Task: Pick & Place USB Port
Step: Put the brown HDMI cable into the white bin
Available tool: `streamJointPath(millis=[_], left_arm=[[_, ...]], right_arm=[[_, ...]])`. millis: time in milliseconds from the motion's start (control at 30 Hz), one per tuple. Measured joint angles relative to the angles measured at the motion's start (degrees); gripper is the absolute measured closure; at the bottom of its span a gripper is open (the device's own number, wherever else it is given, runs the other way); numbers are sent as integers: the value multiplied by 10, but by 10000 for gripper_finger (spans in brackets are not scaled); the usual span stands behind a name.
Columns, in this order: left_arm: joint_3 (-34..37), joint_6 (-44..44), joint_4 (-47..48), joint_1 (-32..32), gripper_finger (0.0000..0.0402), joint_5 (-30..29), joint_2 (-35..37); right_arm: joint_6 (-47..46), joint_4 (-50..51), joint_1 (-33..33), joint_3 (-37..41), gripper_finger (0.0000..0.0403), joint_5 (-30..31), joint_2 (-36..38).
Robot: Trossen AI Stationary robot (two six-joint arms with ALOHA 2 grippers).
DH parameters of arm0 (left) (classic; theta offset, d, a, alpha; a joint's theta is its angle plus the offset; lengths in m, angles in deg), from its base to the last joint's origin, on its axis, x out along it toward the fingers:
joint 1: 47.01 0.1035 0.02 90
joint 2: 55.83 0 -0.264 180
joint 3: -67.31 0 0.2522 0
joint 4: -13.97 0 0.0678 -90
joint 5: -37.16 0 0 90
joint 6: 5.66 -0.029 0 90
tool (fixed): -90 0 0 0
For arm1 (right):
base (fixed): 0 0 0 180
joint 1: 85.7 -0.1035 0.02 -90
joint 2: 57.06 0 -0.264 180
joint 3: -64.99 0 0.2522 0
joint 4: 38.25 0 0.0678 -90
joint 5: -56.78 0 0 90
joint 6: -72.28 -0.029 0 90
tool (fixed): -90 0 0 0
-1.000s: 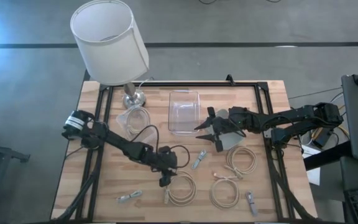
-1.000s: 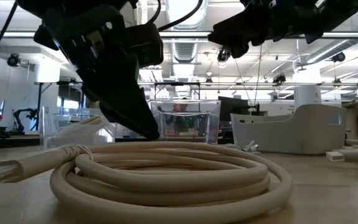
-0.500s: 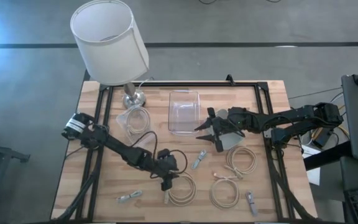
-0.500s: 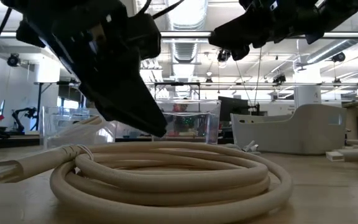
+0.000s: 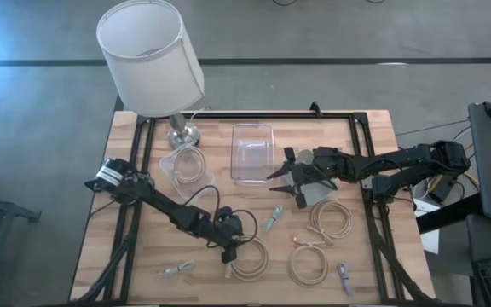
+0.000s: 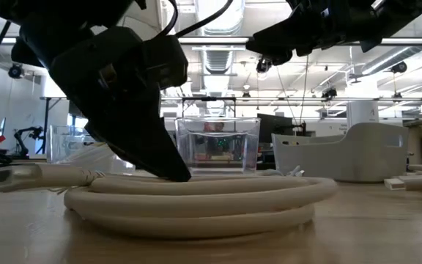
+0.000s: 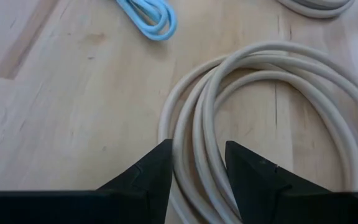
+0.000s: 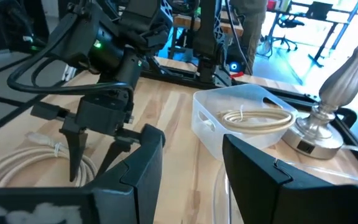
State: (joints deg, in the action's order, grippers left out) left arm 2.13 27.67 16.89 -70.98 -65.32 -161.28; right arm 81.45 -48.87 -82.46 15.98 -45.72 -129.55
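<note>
A cream cable coil (image 5: 251, 256) lies flat on the wood near the table's near edge, its connector end (image 6: 9, 176) stretched out beside it. My left gripper (image 5: 228, 245) stands over the coil's left side, open, its fingers astride several strands (image 7: 197, 143). My right gripper (image 5: 286, 181) hovers open in the air beside the clear tray (image 5: 254, 153), touching nothing. Small USB pieces rest on the table at mid-table (image 5: 273, 219), near left (image 5: 176, 270) and near right (image 5: 346, 277). My left gripper comes at the coil from above, pointing down. Its open fingers (image 7: 157, 171) stand on either side of a few strands on the coil's left side (image 7: 194, 155), and one fingertip (image 6: 173, 170) meets the coil's top. The coil lies on the table, not lifted.
Two more cream coils (image 5: 331, 220) (image 5: 309, 263) lie toward the right. A small clear tub with a cable (image 5: 186, 166) and a lamp (image 5: 152, 55) stand at the far left. A grey-white object (image 5: 315, 194) sits under my right gripper. A light blue cord (image 7: 151, 12) lies close by.
My left gripper has moved toward the near edge and down onto the cream coil, staying open. In the low view the coil has shifted and looks flatter, and its connector end has swung away from the camera. The right arm has kept still.
</note>
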Motion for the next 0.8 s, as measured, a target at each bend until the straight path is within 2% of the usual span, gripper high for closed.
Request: streamJointPath(millis=[333,600,700,800], left_arm=[[-14,18,2,3,250,-8,2],[-11,32,-7,1,252,-16,-25],[-11,13,-5,0,268,-26,-25],[-12,5,-1,0,304,-40,-23]], right_arm=[[3,-1,0,0,236,0,0],[3,0,0,0,236,0,0],[1,1,0,0,236,0,0],[0,1,0,0,236,0,0]])
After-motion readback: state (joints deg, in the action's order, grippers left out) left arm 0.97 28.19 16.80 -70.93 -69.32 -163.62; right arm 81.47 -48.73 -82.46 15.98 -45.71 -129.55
